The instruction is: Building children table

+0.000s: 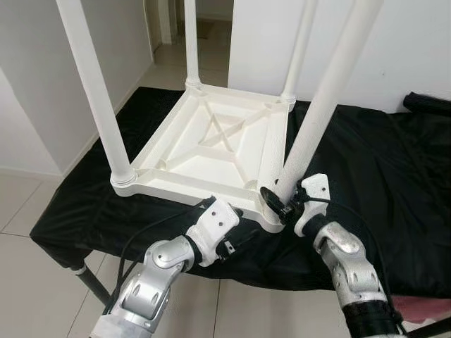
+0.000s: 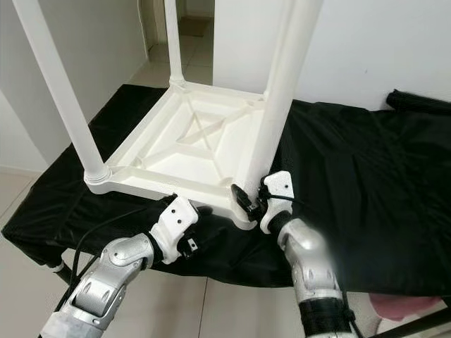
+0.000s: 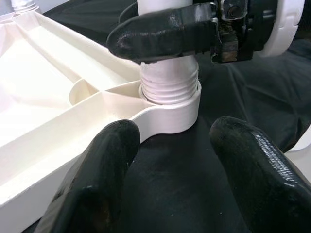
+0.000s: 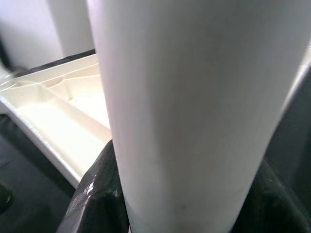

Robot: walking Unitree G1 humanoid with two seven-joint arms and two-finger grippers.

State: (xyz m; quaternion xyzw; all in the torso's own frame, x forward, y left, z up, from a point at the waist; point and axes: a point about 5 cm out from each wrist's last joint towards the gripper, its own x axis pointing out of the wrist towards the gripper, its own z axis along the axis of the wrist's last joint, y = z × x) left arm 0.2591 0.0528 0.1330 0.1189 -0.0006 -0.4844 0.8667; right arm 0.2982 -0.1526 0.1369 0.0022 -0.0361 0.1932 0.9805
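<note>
black cloth (image 1: 366,176) over a low stand, white tabletop (image 1: 218,144) upside down on it with legs up, the near right leg (image 1: 320,105) tilted in its corner socket (image 3: 170,104) and clamped by the right gripper (image 1: 280,199), left gripper (image 3: 177,160) just beside the socket, fingers apart.

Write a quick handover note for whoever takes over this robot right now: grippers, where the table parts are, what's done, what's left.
Right gripper: shut on the near-right white plastic table leg, just above its corner socket.
Left gripper: open, on the black cloth at the near edge of the upside-down white plastic tabletop, aimed at that socket.
Done: three other legs stand upright in their corners.
Left: the fourth leg leans and its threads show above the socket, so it likely needs screwing in fully; then turn the table over.
</note>
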